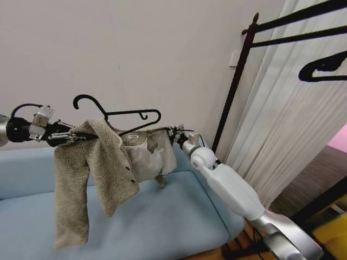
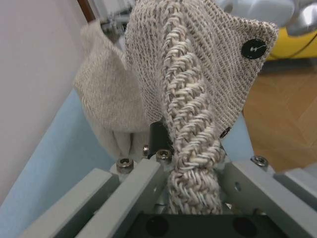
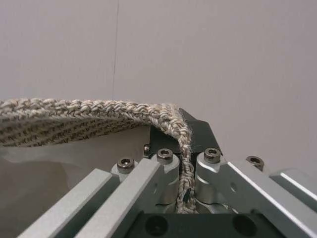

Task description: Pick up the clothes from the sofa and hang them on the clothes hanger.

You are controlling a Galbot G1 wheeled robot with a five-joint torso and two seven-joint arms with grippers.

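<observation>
The right gripper [image 3: 184,171] is pinching the braided front edge of the knitted cardigan [image 3: 74,116], its jaws closing to a narrow slit with only that thin cord of knit between them. The left gripper [image 2: 190,173] is clamping a thicker bunch of the same braid, the jaws held wider apart by the wad of wool. A dark button [image 2: 253,48] is showing on the fabric just beyond.

In the head view both grippers are holding the cardigan spread at shoulder height above the light-blue sofa [image 1: 162,222]. One sleeve [image 1: 70,200] is dangling towards the seat. A black hanger [image 1: 122,115] is sitting at the collar with its hook standing up. Whether its arms are fully inside the shoulders I cannot tell.

The garment is looking soft, limp and fairly light, with a loose knit that is likely to stretch and snag. The firm braided edge and the shoulder line seem the safest places to grip.

Farther off to the right, a black clothes rack [image 1: 238,76] is standing by the wall, carrying a second hanger [image 1: 325,67].
</observation>
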